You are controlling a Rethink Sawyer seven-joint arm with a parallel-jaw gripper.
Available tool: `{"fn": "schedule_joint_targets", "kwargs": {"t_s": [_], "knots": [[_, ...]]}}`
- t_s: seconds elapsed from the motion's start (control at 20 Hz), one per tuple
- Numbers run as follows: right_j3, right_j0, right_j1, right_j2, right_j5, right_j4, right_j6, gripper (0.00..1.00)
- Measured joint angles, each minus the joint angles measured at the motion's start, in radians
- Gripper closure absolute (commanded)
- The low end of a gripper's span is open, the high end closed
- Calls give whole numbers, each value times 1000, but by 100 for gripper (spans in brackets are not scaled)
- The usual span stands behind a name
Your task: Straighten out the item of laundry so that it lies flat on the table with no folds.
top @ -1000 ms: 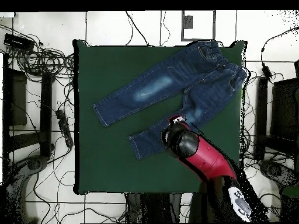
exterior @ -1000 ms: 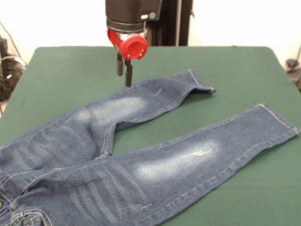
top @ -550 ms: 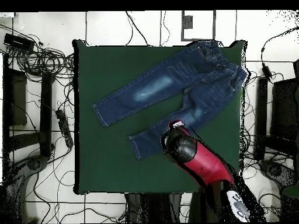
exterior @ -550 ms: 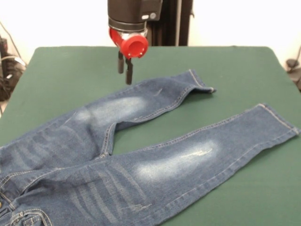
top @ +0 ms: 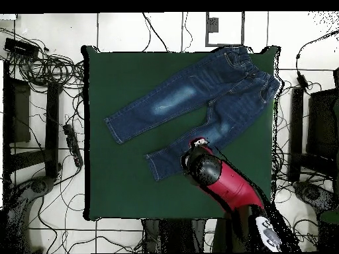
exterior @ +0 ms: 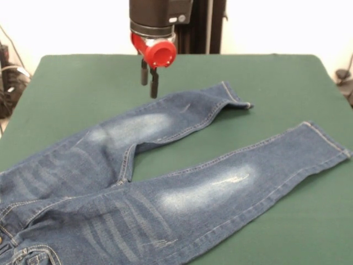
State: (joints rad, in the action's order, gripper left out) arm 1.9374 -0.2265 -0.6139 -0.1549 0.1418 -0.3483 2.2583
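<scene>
One small pair of blue denim jeans [exterior: 165, 176] with faded whitish thigh patches lies spread on the dark green felt-topped table [exterior: 71, 83], legs apart in a V. In the front view the waist end runs off the near left corner of the picture; both legs reach to the right. The far leg ends at a hem [exterior: 236, 98] right of centre; the near leg, longer in this view, ends at a hem [exterior: 328, 142] near the table's right edge.

Left to right, front view: bare table, then the black-and-red gripper [exterior: 150, 83] hanging from above, then the far leg's lower half stretching rightward from it. The two dark fingers are spread wide open and carry nothing. Their tips hover over the far edge of the far leg, about midway along it; they do not touch the cloth.

The relation that matters: the far leg's long axis runs from near left to far right, and the gripper stands at its far side, with the hem well off to the right. That leg looks slightly rumpled near the hem. Judgement: a smoothing move would likely run rightward along this axis toward the hem.

The overhead view agrees: the arm's head [top: 202, 165] covers the lower leg [top: 165, 162] near its cuff end; jeans [top: 198, 92] lie diagonally across the table [top: 106, 192].
</scene>
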Motion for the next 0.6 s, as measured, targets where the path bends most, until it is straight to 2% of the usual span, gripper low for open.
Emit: {"fn": "schedule_joint_targets", "kwargs": {"t_s": [0.6], "knots": [[0,52,0,-10,0,0,0,0]]}}
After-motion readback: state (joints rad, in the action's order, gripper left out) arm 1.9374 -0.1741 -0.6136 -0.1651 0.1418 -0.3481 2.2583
